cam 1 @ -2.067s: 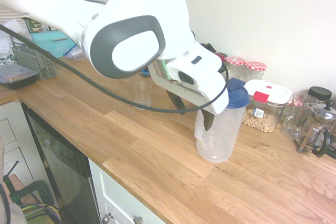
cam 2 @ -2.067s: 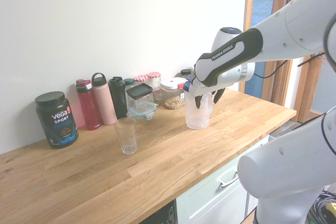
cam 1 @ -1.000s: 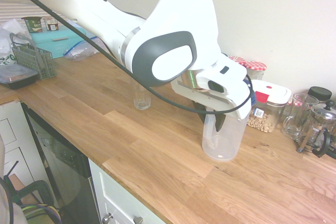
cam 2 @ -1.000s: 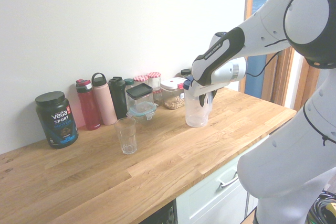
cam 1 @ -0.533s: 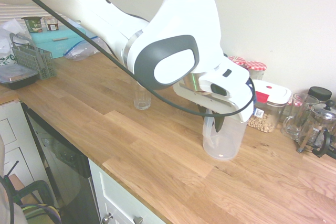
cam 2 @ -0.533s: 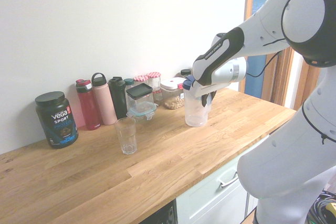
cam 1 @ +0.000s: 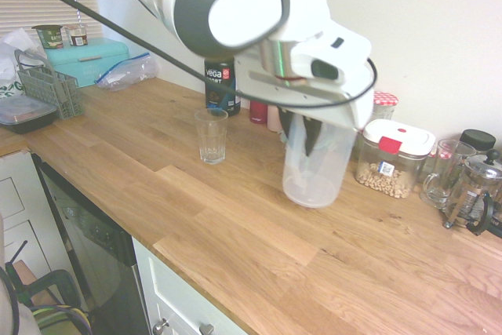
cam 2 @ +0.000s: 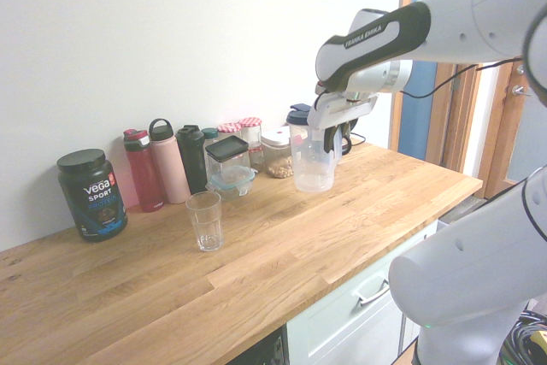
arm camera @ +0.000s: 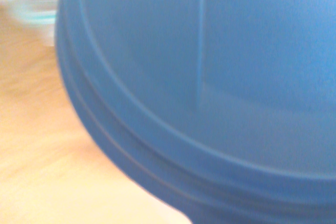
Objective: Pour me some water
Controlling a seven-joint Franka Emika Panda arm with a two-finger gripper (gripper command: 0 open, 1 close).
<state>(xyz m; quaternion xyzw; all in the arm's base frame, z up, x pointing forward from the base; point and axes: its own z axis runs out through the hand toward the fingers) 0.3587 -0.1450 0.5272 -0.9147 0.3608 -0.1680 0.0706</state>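
A clear plastic jug [cam 1: 314,170] with a blue lid [cam 2: 299,114] hangs just above the wooden counter [cam 1: 235,233], roughly upright. My gripper [cam 1: 311,135] is shut on the handle at the jug's side; in the second exterior view the gripper [cam 2: 335,138] sits to the right of the jug [cam 2: 313,164]. An empty drinking glass [cam 1: 211,136] stands on the counter to the left of the jug, well apart from it, and the same glass [cam 2: 204,220] shows in the second exterior view. The blue lid [arm camera: 210,93] fills the wrist view, blurred.
Along the wall stand a Vega tub [cam 2: 92,193], red, pink and black bottles [cam 2: 169,162], checked-lid jars [cam 1: 383,103] and a nut container [cam 1: 394,157]. A French press [cam 1: 474,190] and glass mug [cam 1: 443,172] are at the right. A grey rack [cam 1: 49,90] sits far left.
The gripper closed on the jug's handle, then raised the jug off the counter and carried it a little toward the glass. The glass has not moved.
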